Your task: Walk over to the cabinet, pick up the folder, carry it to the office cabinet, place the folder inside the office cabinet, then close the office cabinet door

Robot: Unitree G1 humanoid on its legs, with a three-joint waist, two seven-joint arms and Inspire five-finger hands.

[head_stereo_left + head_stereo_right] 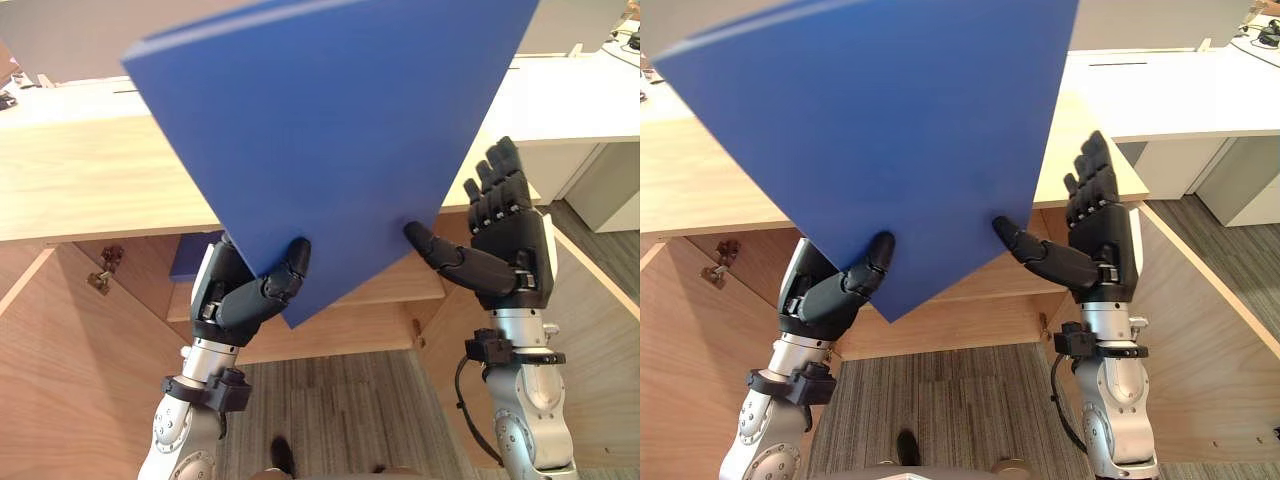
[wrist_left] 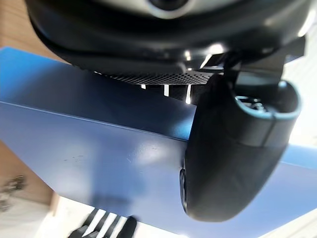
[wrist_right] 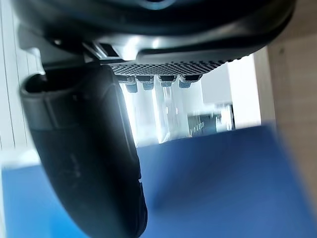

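A large blue folder (image 1: 330, 130) is held up tilted in front of the open wooden office cabinet (image 1: 80, 190). My left hand (image 1: 245, 295) grips its lower corner, with the thumb (image 2: 233, 163) on the near face and the fingers hidden behind. My right hand (image 1: 505, 240) stands at the folder's right lower edge. Its fingers are straight and upright, and its thumb (image 3: 89, 163) touches the folder (image 3: 223, 188). The folder's lowest corner hangs in front of and well above the cabinet's inner shelf (image 1: 400, 285).
Both cabinet doors stand open: one at the left (image 1: 60, 370) with a metal hinge (image 1: 103, 270), one at the right (image 1: 600, 360). A white desk (image 1: 570, 100) lies behind at the right. Striped grey carpet (image 1: 350, 410) covers the floor below.
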